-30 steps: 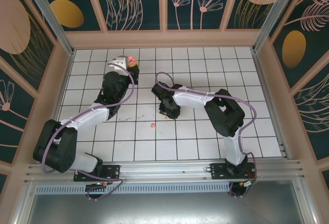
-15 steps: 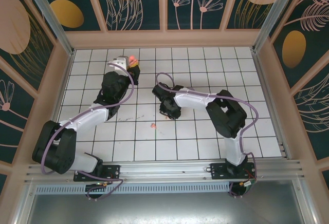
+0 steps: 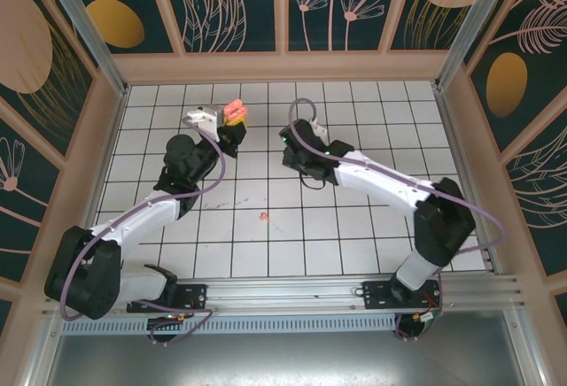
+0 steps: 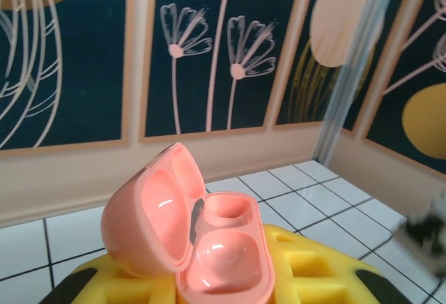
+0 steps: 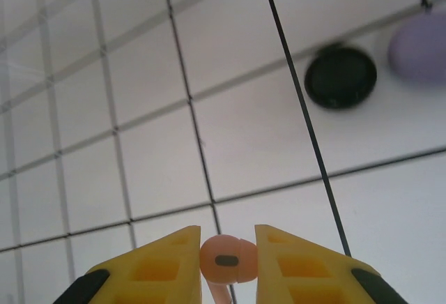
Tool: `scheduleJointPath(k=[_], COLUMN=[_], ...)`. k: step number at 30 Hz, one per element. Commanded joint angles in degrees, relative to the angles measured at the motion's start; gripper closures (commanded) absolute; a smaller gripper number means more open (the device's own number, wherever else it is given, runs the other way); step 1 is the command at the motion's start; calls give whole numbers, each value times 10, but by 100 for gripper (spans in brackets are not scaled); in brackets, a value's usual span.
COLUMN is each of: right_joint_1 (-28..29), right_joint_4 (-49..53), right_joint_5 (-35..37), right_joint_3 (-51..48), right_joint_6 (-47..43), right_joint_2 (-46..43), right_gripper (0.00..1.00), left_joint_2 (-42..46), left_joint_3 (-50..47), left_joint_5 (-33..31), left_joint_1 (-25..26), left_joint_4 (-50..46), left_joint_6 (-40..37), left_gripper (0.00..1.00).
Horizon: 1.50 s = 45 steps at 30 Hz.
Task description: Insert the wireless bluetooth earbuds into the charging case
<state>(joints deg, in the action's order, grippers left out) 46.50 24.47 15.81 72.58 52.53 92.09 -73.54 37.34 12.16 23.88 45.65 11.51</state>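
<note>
Now nearer open charging case (image 4: 223, 276) clamped in left jaws; pinches salmon earbud (image 5: 223, 256) in right jaws, stem seemingly down, right of case.

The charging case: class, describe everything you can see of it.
The charging case is glossy salmon-pink plastic, rounded, its hinged lid open and tipped to the left. Both moulded wells in the base are empty. It sits clamped between the yellow fingers of the left gripper.
</note>
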Motion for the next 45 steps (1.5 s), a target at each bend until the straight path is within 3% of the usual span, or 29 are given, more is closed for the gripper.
scheduleJointPath(k=[1,6,11,25,37,45], right_joint_1=[-18,-41,-46,-44,-33,-24], right_joint_4=[-52,-122,-197,-433,-597,-656], right_joint_5=[33,5,-40,-179,-248,-263], right_joint_3=[-13,-14,-17,-100,-178,-194], right_joint_6=[-77,-152,-210,-276,-274,-260], right_joint_2=[-60,-124,-162,-217,-226,-203], right_gripper=[78,77,77,77,77,78], left_joint_2=[12,10,10,-52,-99,-117], left_joint_3=[-26,-67,-72,-3,53,85], left_joint_5=[60,124,169,137,143,148], left_joint_1=[-3,-2,0,65,76,77], left_joint_4=[62,146,149,125,154,154], left_joint_6=[-37,-73,-112,-215,-226,-187], left_gripper=[100,100,100,100,100,100])
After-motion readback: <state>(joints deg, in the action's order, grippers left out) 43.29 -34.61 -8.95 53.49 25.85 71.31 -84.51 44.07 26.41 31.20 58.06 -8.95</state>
